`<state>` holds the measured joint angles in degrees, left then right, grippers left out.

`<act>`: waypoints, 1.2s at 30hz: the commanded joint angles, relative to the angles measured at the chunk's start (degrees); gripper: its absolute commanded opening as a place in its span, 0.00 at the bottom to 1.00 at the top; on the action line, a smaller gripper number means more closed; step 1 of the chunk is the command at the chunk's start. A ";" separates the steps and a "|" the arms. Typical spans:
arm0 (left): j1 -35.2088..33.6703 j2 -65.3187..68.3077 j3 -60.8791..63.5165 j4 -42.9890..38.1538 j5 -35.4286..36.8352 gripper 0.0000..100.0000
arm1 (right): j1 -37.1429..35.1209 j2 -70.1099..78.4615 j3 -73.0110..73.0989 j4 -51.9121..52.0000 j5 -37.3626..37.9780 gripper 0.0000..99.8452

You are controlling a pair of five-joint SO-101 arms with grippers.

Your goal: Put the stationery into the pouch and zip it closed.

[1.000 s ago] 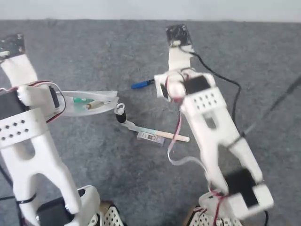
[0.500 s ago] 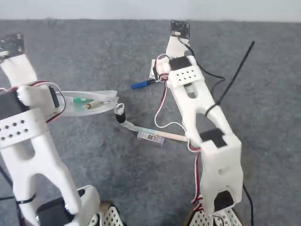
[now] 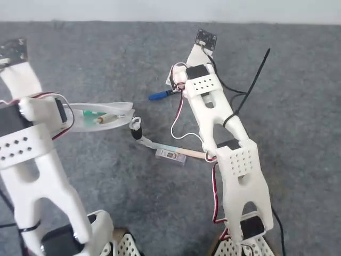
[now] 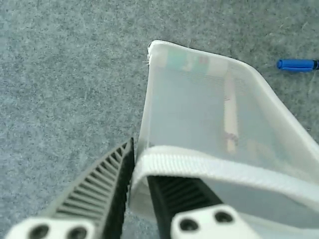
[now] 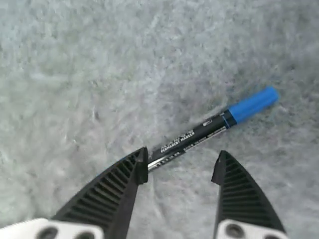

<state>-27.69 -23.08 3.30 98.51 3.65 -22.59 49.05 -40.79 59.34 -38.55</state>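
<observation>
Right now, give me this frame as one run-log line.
left gripper: shut on translucent white zip pouch rim | right gripper: open above blue-capped black marker on grey carpet | pouch: open, items inside | marker: ungrasped

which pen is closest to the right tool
The blue-capped marker, lying directly under the open right tool; the pale wooden one lies apart, mid-table.

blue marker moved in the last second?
No. In the high view the blue marker lies in the same spot as before, judged against the pouch, which has not shifted either.
</observation>
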 commanded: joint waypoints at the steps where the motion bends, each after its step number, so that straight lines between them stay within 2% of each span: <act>1: -0.53 -0.88 -1.89 0.26 -0.44 0.01 | -0.31 -0.92 -3.69 -1.10 -3.16 0.22; 19: -0.53 -0.88 -1.89 0.35 -0.53 0.01 | -2.59 5.23 -3.87 -5.76 -4.22 0.22; 21: -0.53 -0.88 -1.89 0.35 -0.53 0.01 | -2.68 5.49 -3.87 -5.14 -6.42 0.21; 27: -0.53 -0.88 -1.89 0.53 -0.53 0.01 | -3.21 5.49 -3.87 -3.91 -6.77 0.08; 36: -0.62 -0.88 -1.80 0.62 -0.62 0.01 | -5.14 2.95 -3.87 5.23 -6.77 0.09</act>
<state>-27.87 -23.08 3.30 98.51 3.56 -26.11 54.95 -42.55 59.69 -44.88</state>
